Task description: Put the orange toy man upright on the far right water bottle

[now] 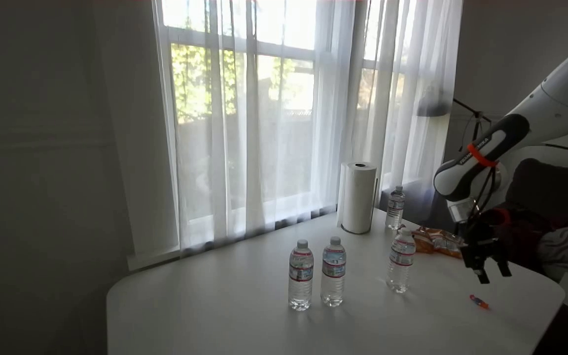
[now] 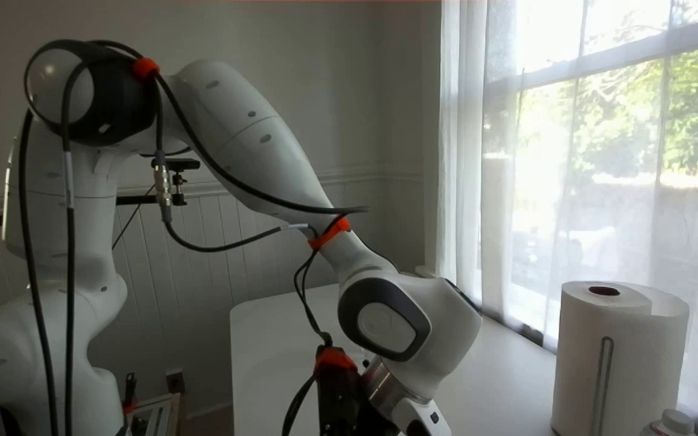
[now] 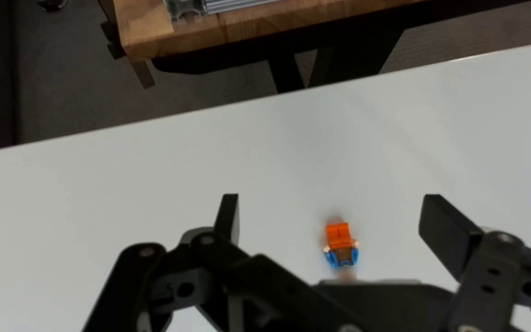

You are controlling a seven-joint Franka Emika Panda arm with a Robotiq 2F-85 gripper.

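In an exterior view my arm (image 1: 555,93) reaches in from the right edge. The gripper (image 1: 494,276) hangs over the white table (image 1: 200,305) at the right of the frame, released, its two fingers spread apart. Below it, at lower right, the orange toy man (image 1: 479,301) lies on the tabletop, apart from the fingertips. At the lower middle a left bottle (image 1: 301,275) and a neighbouring bottle (image 1: 333,271) stand upright, a gap between them. Right of these stands a nearer bottle (image 1: 401,261), with a farther bottle (image 1: 396,207) behind it, beside the paper towel roll (image 1: 359,197). Which of these two counts as far right I cannot tell. A crinkled orange packet (image 1: 437,241) lies just right of them.

In an exterior view where the arm fills the left half, black cables (image 2: 65,242) run along it. The bottom edge cuts the gripper off, so from here I cannot read its fingers. The roll stands at lower right, a bottle cap (image 2: 677,419) just beside it in the corner.

In my wrist view the fingers (image 3: 450,230) rise from the bottom, wide apart. The toy man lies between them in the picture, right of centre, orange legs toward the top, blue arms below, head end blurred. A wooden bench (image 3: 247,25) crosses the top.
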